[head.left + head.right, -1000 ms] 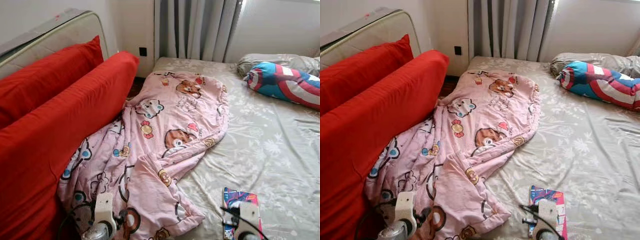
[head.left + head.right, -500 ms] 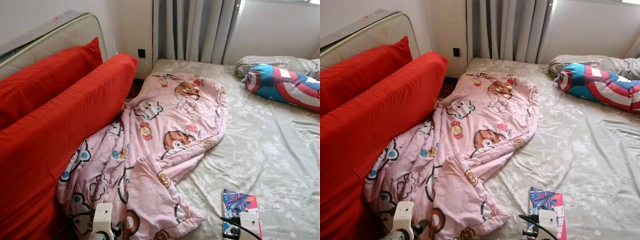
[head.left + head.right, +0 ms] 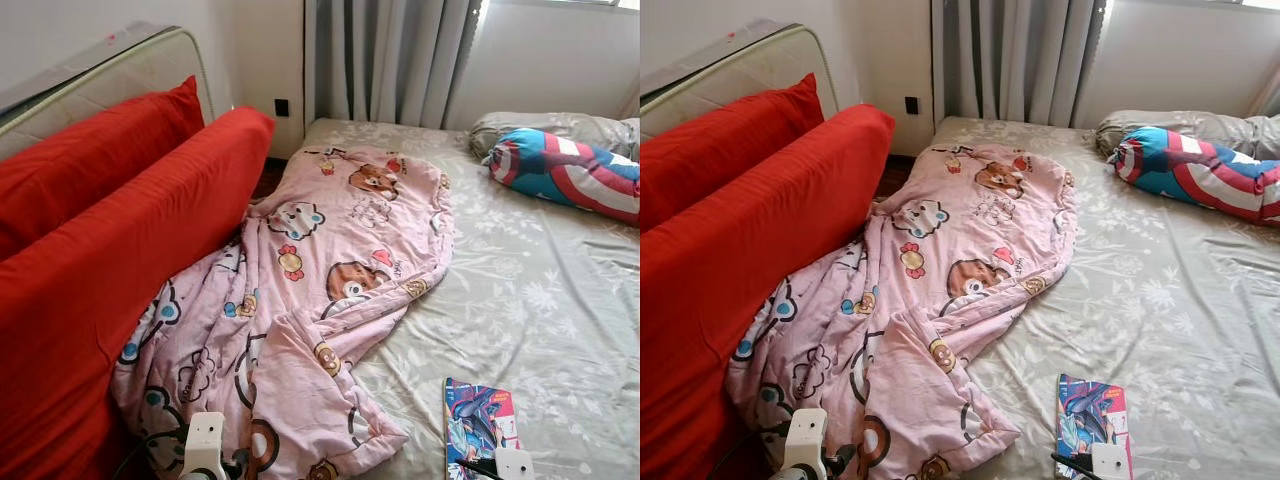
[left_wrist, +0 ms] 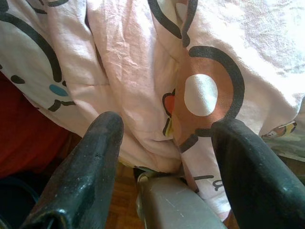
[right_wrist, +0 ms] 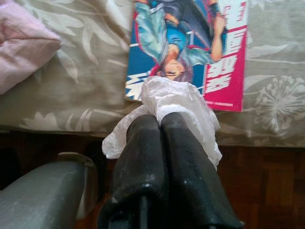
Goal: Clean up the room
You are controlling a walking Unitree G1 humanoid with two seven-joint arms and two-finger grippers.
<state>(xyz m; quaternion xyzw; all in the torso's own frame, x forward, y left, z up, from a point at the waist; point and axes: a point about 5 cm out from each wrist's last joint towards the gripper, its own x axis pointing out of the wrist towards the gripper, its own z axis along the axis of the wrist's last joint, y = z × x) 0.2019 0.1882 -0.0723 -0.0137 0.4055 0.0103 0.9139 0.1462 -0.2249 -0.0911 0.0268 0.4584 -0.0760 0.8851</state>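
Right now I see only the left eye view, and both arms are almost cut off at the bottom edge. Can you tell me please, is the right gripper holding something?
Observer: Yes. In the right wrist view the right gripper is shut on a crumpled white tissue.
Operator: And where is it compared with the comic book?
Observer: Its tips hang over the near edge of the bed, just in front of the comic book.
Operator: The left one?
Observer: The left gripper is open and empty, facing the pink cartoon blanket that hangs over the bed edge.
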